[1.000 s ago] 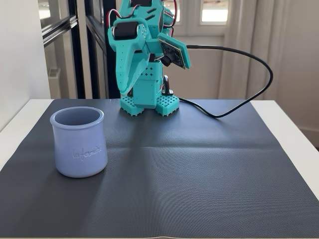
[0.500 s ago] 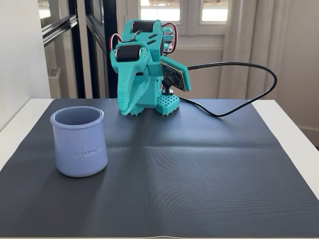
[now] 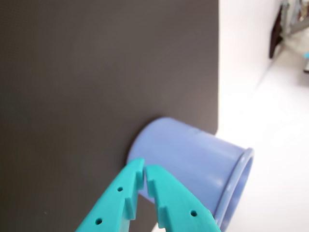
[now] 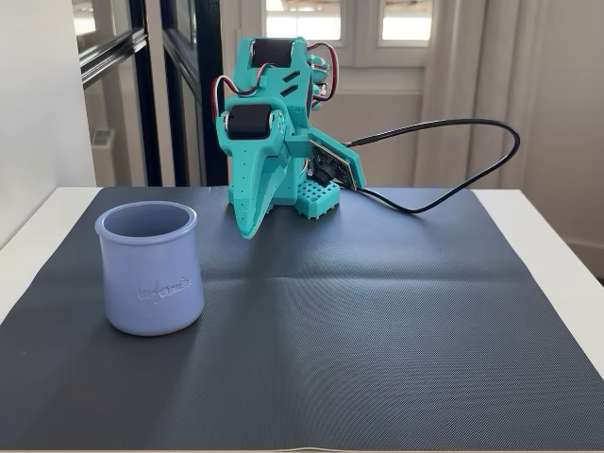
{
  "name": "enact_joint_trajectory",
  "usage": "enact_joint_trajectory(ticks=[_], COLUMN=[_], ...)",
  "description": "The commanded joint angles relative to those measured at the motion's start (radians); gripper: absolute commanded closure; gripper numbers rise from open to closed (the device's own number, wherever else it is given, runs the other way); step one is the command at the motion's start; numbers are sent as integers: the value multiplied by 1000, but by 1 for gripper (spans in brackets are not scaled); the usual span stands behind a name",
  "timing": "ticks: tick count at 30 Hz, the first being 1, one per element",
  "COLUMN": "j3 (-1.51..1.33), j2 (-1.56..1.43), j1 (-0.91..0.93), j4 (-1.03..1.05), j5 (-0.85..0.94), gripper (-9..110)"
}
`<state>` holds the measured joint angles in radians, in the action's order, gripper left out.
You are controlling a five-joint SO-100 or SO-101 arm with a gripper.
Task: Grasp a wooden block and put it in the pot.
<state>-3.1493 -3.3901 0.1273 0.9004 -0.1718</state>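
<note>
The lavender-blue pot (image 4: 151, 274) stands upright on the left side of the dark mat, with faint script on its side. In the wrist view the pot (image 3: 193, 154) shows just past the fingertips, its rim to the right. My teal gripper (image 3: 145, 170) is shut with nothing between its fingers. In the fixed view the arm is folded at the back of the mat, and the gripper (image 4: 247, 229) points down at the mat, well behind and to the right of the pot. No wooden block shows in either view. The pot's inside bottom is hidden.
A dark ribbed mat (image 4: 377, 311) covers the white table (image 4: 557, 255). A black cable (image 4: 472, 160) loops from the arm's base to the right at the back. A white wall and windows stand behind.
</note>
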Motion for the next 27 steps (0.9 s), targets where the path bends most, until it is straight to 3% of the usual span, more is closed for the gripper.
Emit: enact_joint_trajectory(ticks=[1,27], j3=[6,9], j2=[-9,-8], j1=[-5,-54], j4=[2,0], j5=[5,95], gripper=[101,101])
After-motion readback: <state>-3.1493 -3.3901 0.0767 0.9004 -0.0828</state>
